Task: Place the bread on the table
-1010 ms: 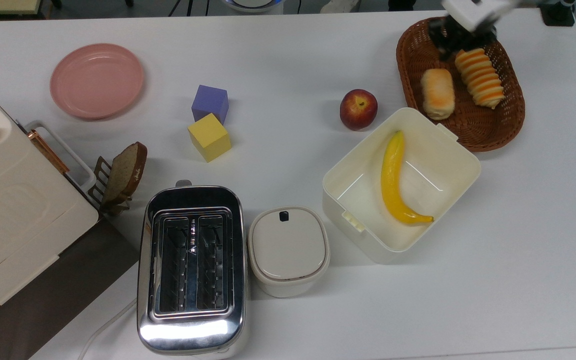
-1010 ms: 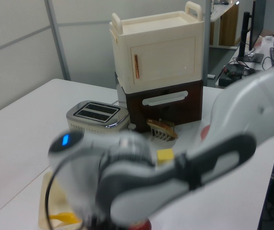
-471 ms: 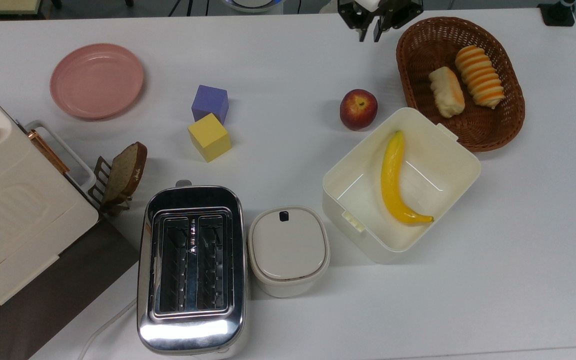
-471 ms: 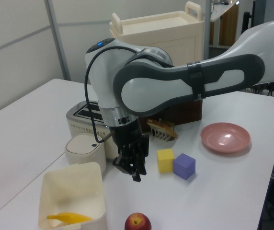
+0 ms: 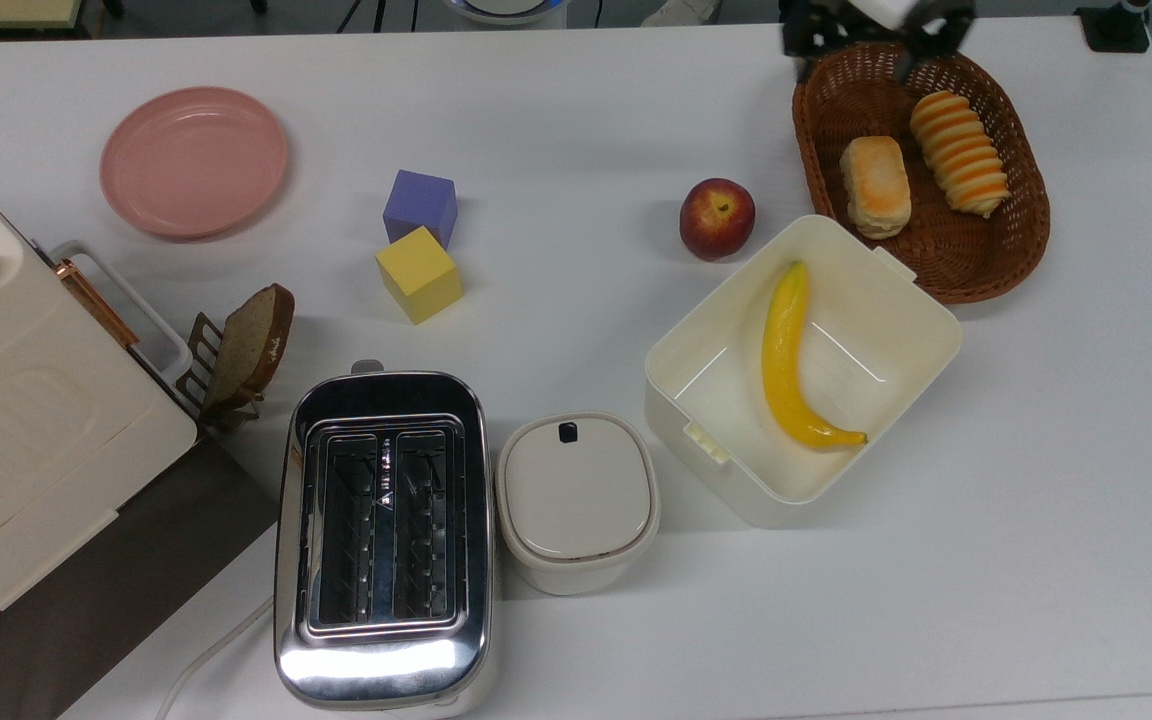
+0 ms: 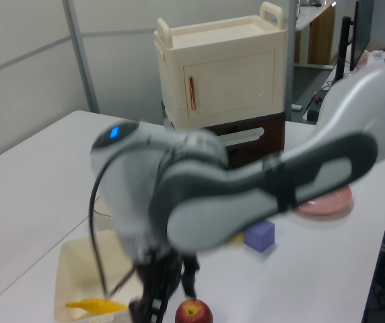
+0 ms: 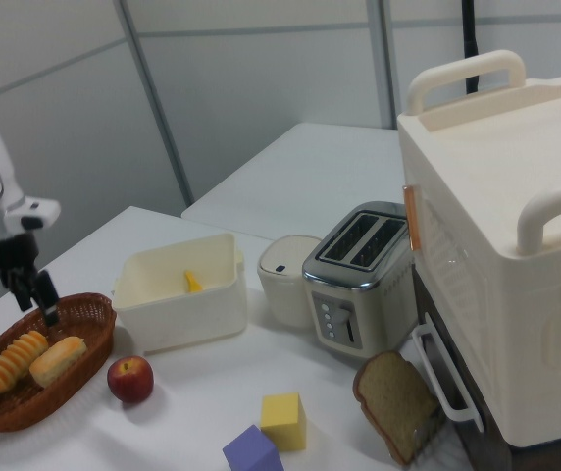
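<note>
The open, empty black two-finger claw (image 7: 37, 294) hangs above the brown wicker basket (image 5: 976, 270); descending, it could seize the striped spiral roll (image 5: 959, 153) beside the small golden bread (image 5: 875, 186).

Rounded white arm (image 6: 246, 195) with dark grey joint bands, a glowing blue indicator light, a black cable along the wrist, and a black pincer (image 7: 33, 291).
</note>
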You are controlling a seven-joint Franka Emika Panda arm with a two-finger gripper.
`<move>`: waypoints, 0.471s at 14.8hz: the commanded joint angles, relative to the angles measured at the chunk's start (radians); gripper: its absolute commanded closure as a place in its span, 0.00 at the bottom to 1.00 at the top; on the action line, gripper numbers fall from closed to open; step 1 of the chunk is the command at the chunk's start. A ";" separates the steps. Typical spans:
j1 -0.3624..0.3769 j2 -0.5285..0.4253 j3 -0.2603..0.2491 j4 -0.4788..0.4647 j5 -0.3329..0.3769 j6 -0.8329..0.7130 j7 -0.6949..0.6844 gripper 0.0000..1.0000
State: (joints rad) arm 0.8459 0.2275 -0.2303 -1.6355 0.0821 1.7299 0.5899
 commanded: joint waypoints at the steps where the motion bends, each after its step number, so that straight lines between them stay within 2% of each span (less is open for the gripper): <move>1: 0.081 0.127 -0.046 0.003 0.024 0.123 0.099 0.00; 4: 0.104 0.209 -0.044 0.006 0.024 0.190 0.113 0.00; 7: 0.107 0.254 -0.040 0.008 0.022 0.235 0.126 0.00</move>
State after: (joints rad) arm 0.9254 0.4503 -0.2438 -1.6375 0.0822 1.9311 0.6950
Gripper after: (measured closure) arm 0.000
